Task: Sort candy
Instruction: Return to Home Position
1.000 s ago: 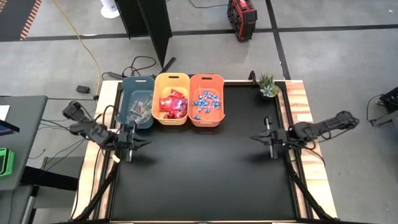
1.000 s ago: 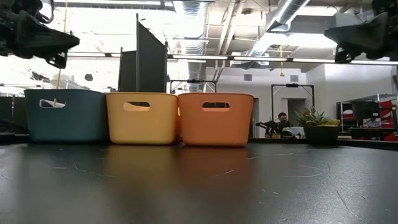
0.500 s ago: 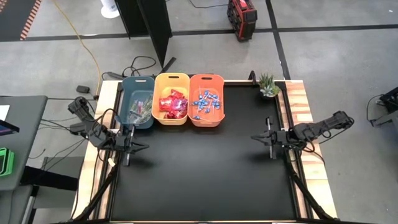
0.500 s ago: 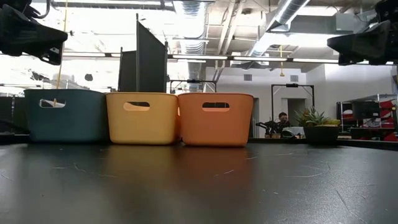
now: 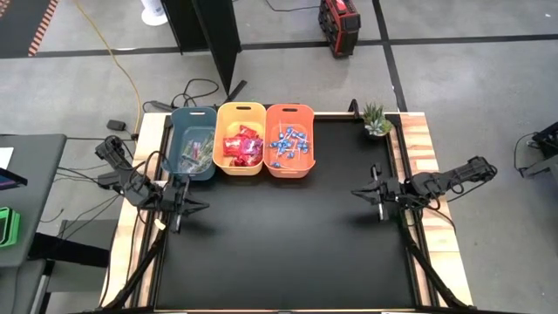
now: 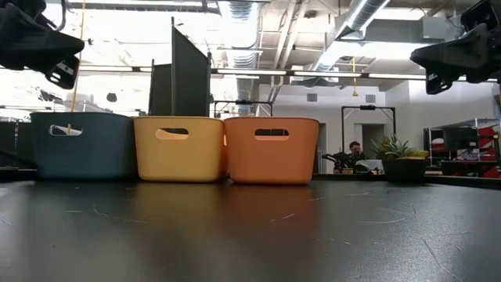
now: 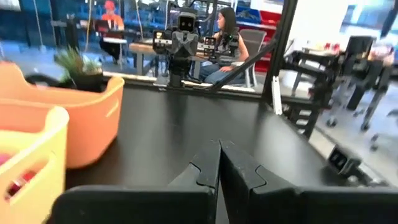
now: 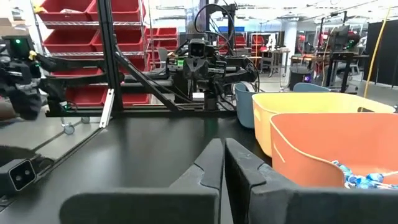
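Nearest the robot, the black table [image 5: 279, 253] carried no loose candy that we could find in the high or low view.

Next out, the left gripper [image 5: 202, 207] hung above the table's left edge, just short of the bins. Its own wrist view showed the two fingers [image 7: 208, 171] pressed together on nothing. Over the past second this arm had drawn back toward its side and slightly away from the bins; in the low view it had slid toward the picture's edge. The right gripper [image 5: 359, 192] hung above the right edge, fingers likewise together and empty. It had barely shifted, though its elbow had folded in a little and the low view showed it somewhat lower. Over the last half second both arms were almost at rest.

Farther out, three bins stood touching in a row at the far edge, unmoved:
- The blue bin [image 5: 193, 112] held the green-pink stick packets [image 5: 197, 153].
- The yellow bin [image 5: 241, 106] held the red packets [image 5: 245, 146].
- The orange bin [image 5: 290, 107] held the blue lollipops [image 5: 290, 142].

Beyond them, the small plant [image 5: 377, 120] sat at the far right corner, well apart from the bins.

We judged the sorting complete, each kind of candy being in its own bin. We took the arms' withdrawal as the closing retreat, with little travel left and nothing carried that could drop.
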